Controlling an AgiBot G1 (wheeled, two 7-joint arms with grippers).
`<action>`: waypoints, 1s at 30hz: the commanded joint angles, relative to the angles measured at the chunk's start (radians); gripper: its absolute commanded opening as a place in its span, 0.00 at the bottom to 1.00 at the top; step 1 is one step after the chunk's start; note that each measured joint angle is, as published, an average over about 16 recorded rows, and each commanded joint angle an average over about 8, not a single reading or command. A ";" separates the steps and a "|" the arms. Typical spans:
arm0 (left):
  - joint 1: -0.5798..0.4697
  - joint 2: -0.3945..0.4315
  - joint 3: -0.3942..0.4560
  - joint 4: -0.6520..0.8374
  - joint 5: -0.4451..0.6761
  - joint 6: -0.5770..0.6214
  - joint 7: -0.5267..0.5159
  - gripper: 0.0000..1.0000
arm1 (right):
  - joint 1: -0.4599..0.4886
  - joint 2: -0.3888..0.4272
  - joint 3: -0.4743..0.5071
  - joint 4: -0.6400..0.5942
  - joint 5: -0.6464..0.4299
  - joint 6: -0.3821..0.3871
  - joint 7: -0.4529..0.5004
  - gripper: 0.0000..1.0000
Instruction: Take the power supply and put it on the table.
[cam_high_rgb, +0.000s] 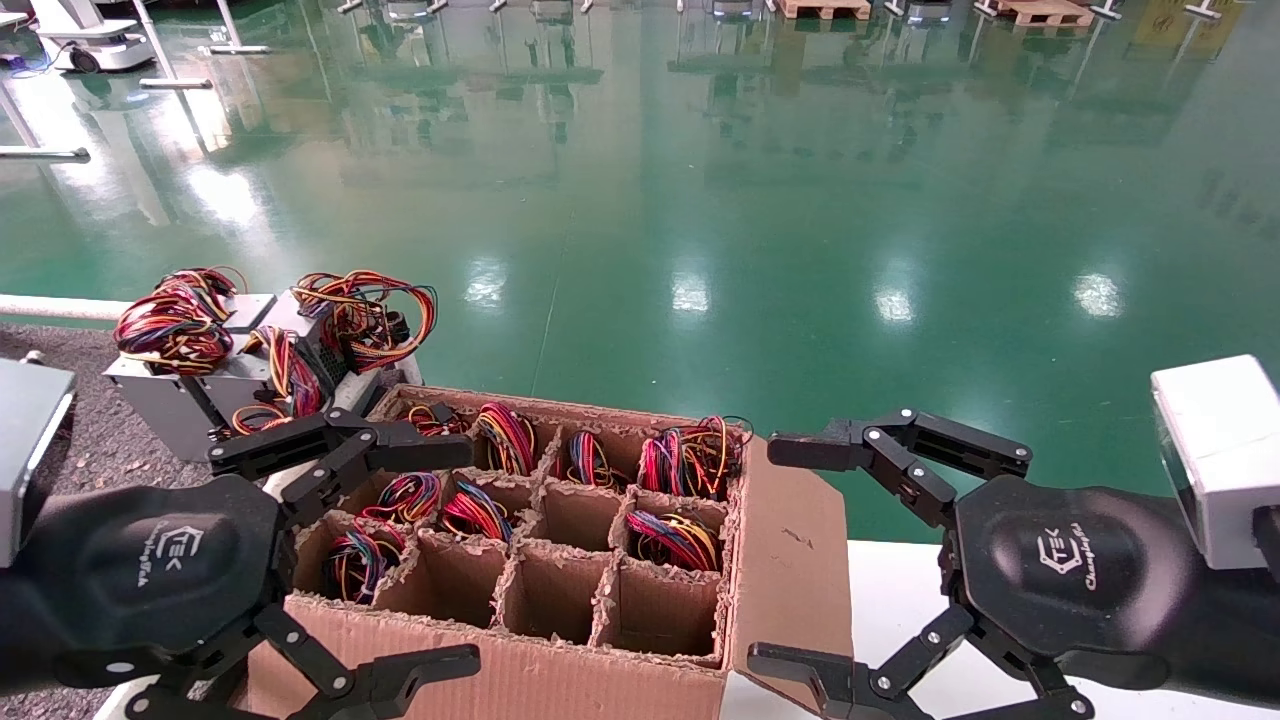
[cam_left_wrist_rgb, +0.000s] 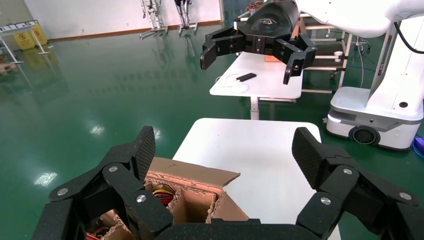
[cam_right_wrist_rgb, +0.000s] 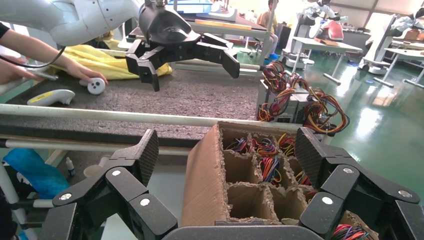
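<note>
The power supply (cam_high_rgb: 305, 325), a silver-grey box with a big loose loop of red, yellow and black wires, rests on the far right corner of the dark speckled table (cam_high_rgb: 80, 450) beside other grey units (cam_high_rgb: 165, 395). The right wrist view shows it (cam_right_wrist_rgb: 300, 102) past the box, on the table (cam_right_wrist_rgb: 200, 95). My left gripper (cam_high_rgb: 465, 555) hangs open over the left compartments of the cardboard box (cam_high_rgb: 560, 560), holding nothing. My right gripper (cam_high_rgb: 770, 555) is open and empty just right of the box flap. Each wrist view shows its own open gripper (cam_left_wrist_rgb: 226, 150) (cam_right_wrist_rgb: 227, 150).
The divided box holds several coloured wire bundles (cam_high_rgb: 690, 455) and stands on a smooth white surface (cam_high_rgb: 900, 600). A white rail (cam_right_wrist_rgb: 125, 116) edges the table. A person's hand (cam_right_wrist_rgb: 82, 72) and a white handset (cam_right_wrist_rgb: 52, 96) lie on it. Green floor lies beyond.
</note>
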 joint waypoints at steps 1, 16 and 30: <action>0.000 0.000 0.000 0.000 0.000 0.000 0.000 1.00 | 0.000 0.000 0.000 0.000 0.000 0.000 0.000 1.00; 0.000 0.000 0.000 0.000 0.000 0.000 0.000 1.00 | 0.000 0.000 0.000 0.000 0.000 0.000 0.000 1.00; 0.000 0.000 0.000 0.000 0.000 0.000 0.000 1.00 | 0.000 0.000 0.000 0.000 0.000 0.000 0.000 1.00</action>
